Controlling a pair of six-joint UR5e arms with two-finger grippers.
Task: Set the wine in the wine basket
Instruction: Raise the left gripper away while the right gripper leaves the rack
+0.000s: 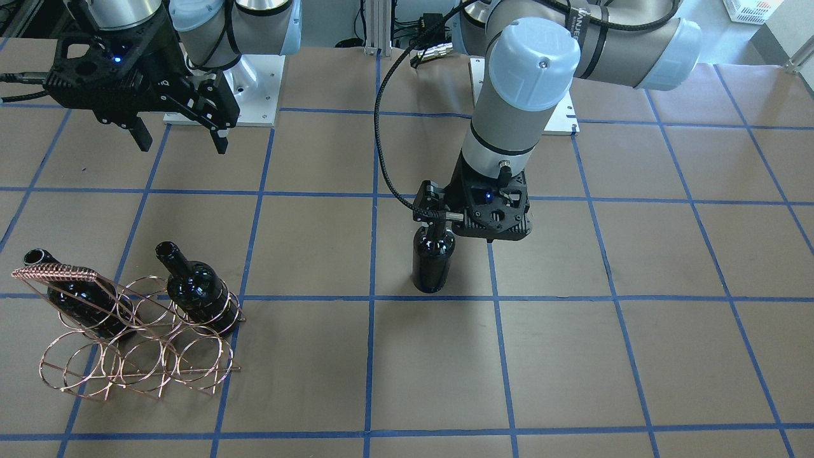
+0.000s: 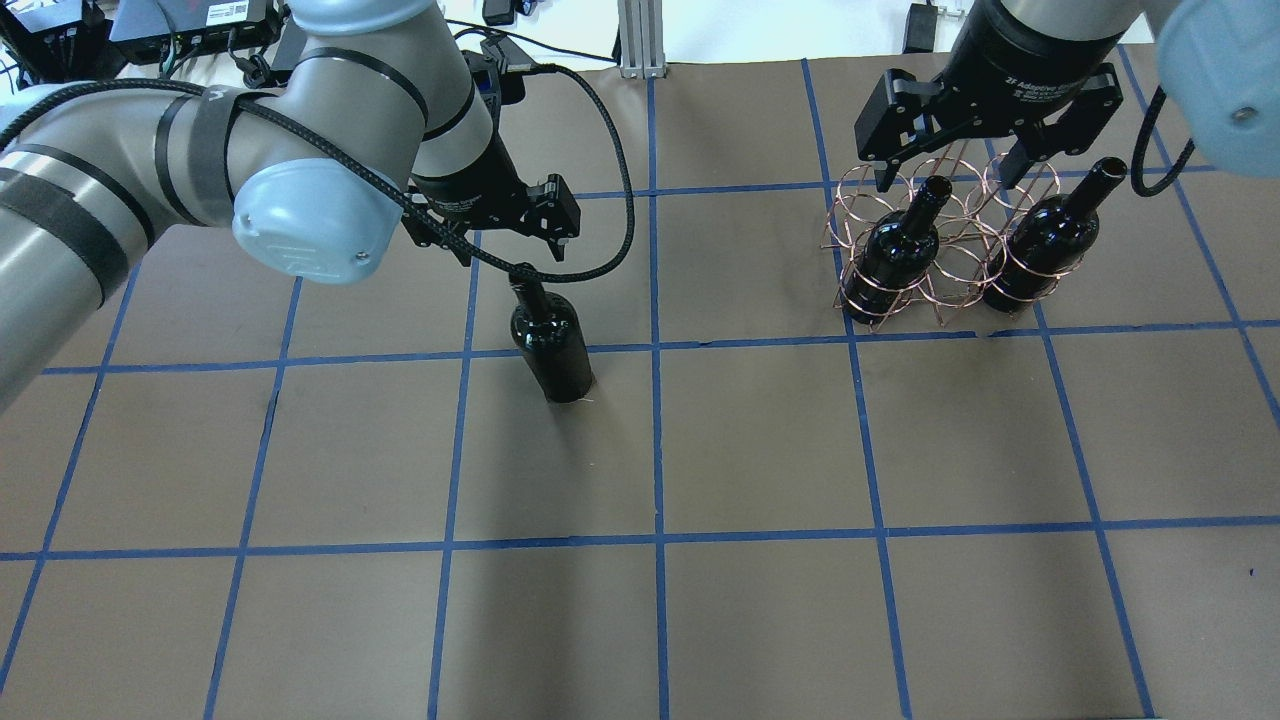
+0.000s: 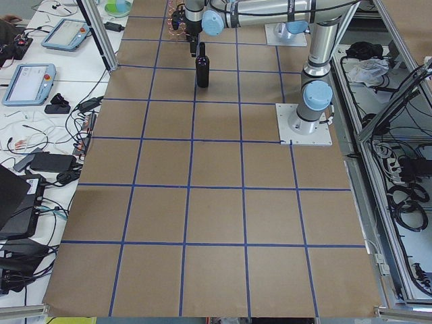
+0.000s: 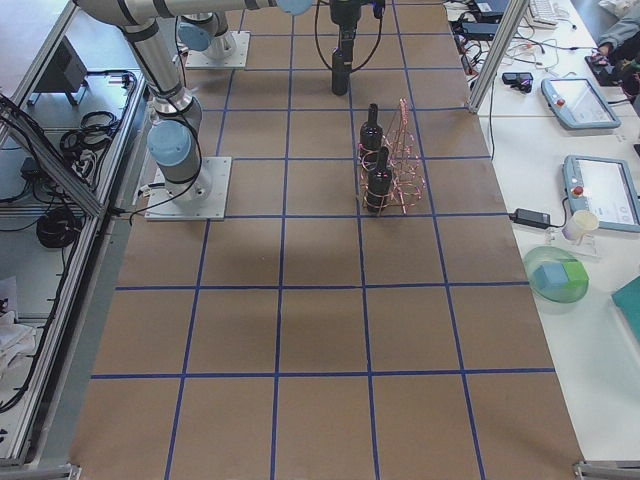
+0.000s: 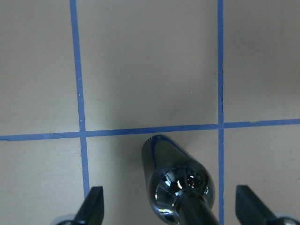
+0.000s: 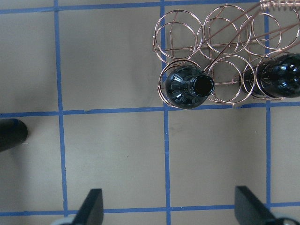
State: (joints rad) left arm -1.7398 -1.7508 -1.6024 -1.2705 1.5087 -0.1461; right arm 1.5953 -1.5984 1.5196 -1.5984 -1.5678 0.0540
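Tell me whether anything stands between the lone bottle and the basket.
Nothing visible stands on the table between the lone bottle and the basket. The right gripper hangs open, high near the basket.

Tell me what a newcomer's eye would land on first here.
First comes the lone dark wine bottle, standing upright near the middle of the table, with the left gripper open on either side of its neck. Next comes the copper wine basket on the robot's right, with two look-alike bottles already slotted in it. The right gripper hangs open nearby.
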